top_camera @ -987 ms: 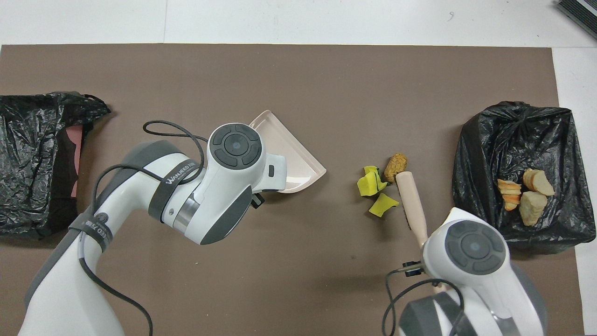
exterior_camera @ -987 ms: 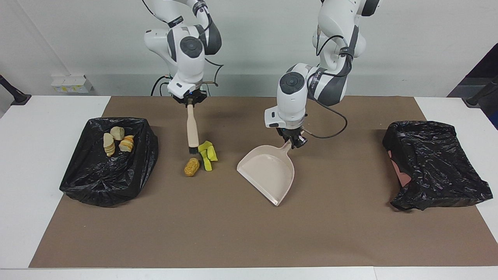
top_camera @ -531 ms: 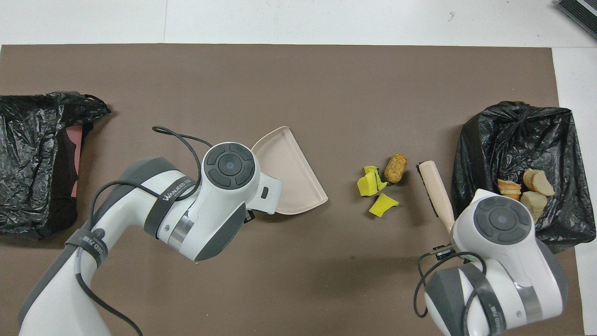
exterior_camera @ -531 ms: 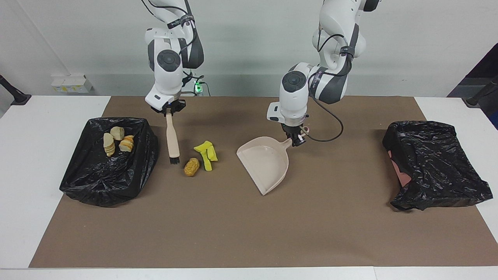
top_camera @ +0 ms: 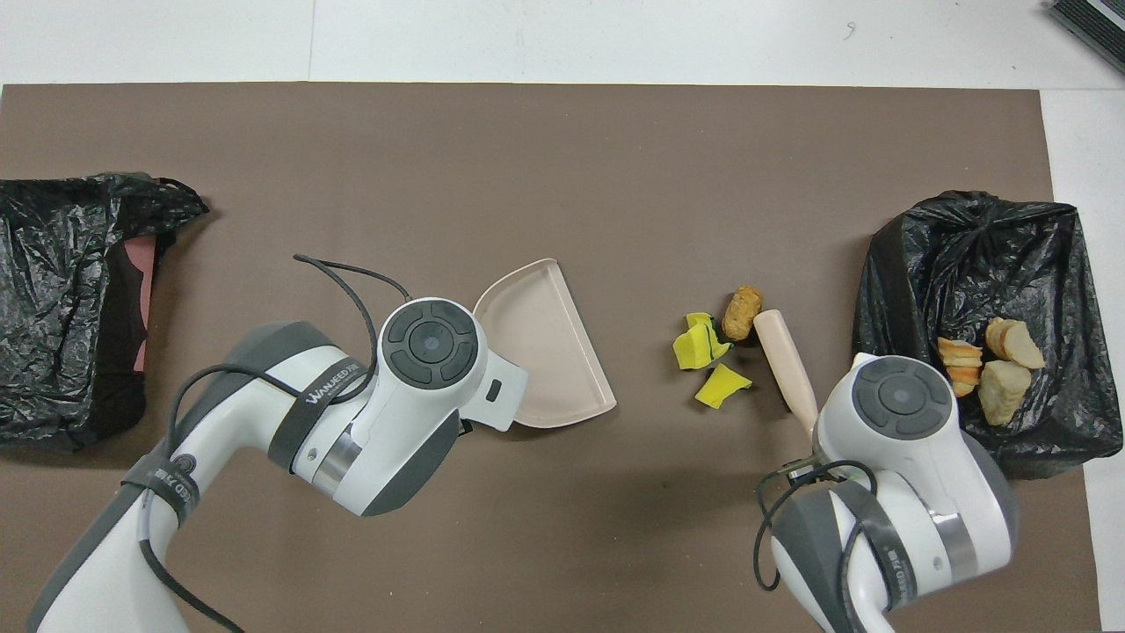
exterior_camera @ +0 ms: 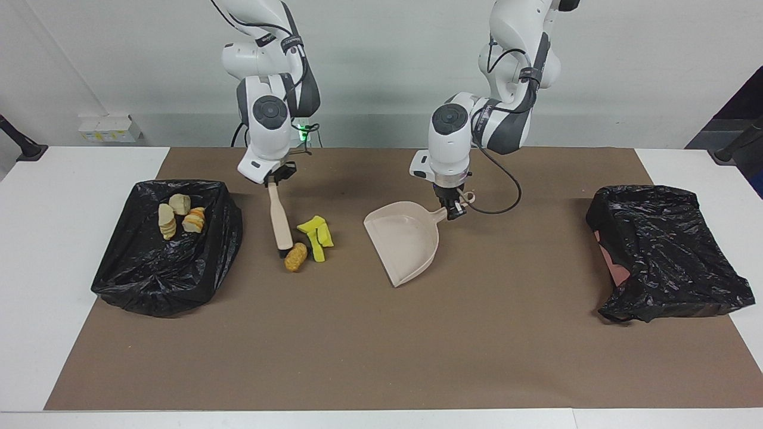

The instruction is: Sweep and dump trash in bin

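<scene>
Trash lies on the brown mat: an orange-brown nugget [exterior_camera: 295, 257] [top_camera: 742, 312] and yellow foam pieces [exterior_camera: 316, 235] [top_camera: 703, 347]. My right gripper [exterior_camera: 274, 180] is shut on the handle of the beige brush [exterior_camera: 279, 220] [top_camera: 785, 365], whose black bristles touch the nugget on the side toward the bin. My left gripper [exterior_camera: 453, 210] is shut on the handle of the beige dustpan [exterior_camera: 405, 241] [top_camera: 549, 352], and the pan's wide mouth faces the trash across a gap. The black-bagged bin [exterior_camera: 167, 268] [top_camera: 967, 255] at the right arm's end holds cream and orange-striped chunks [exterior_camera: 179, 215] [top_camera: 993, 365].
A second black-bagged container [exterior_camera: 667, 253] [top_camera: 61, 308] sits at the left arm's end of the mat. A cable loops from the left wrist over the mat. White tabletop borders the brown mat [exterior_camera: 357, 345] on all sides but mine.
The right gripper swung the brush out toward the bin, then back until its bristles met the nugget. The left gripper turned the dustpan so its mouth faces the trash more squarely.
</scene>
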